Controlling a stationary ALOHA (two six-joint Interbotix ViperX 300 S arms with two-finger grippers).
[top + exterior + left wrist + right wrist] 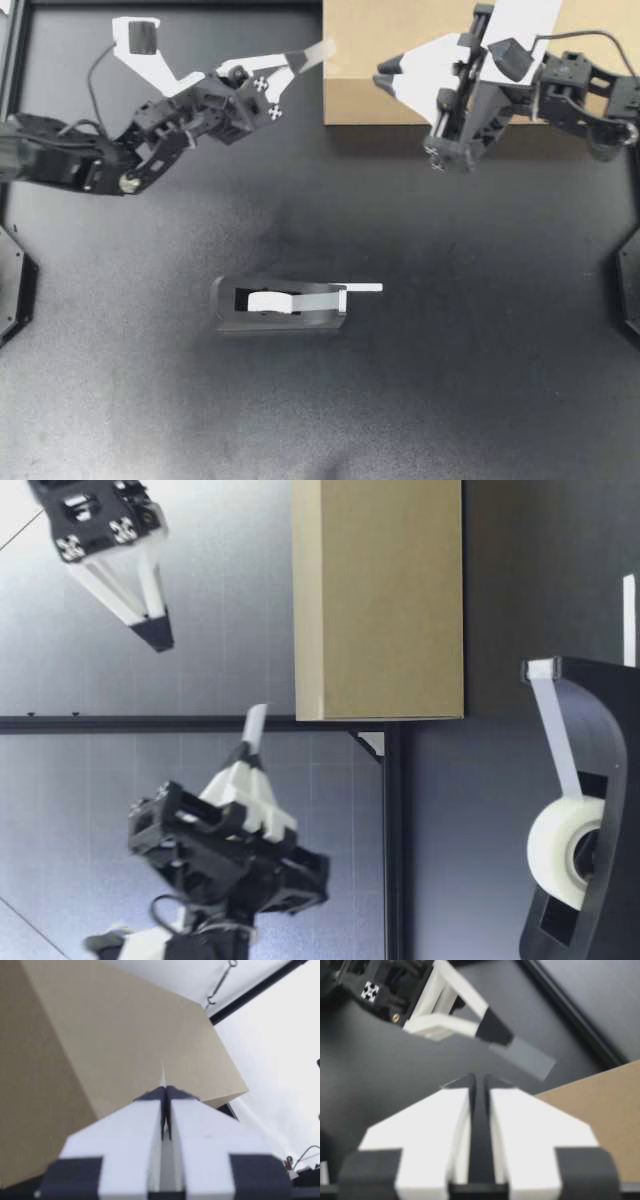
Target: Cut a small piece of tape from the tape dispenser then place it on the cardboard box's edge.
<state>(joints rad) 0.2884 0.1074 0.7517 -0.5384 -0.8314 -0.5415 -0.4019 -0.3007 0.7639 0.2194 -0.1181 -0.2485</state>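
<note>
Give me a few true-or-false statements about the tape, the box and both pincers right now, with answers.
1. The left pincer holds a tape strip. True.
2. The right pincer is wide open. False: it is partly closed and empty.
3. The dispenser sits on the box. False: it stands on the table, apart from the box.
4. The right pincer hangs above the box. True.

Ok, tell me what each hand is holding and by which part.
Left hand pinches a short strip of tape by one end, the free end pointing toward the cardboard box. Right hand is partly closed on nothing.
</note>
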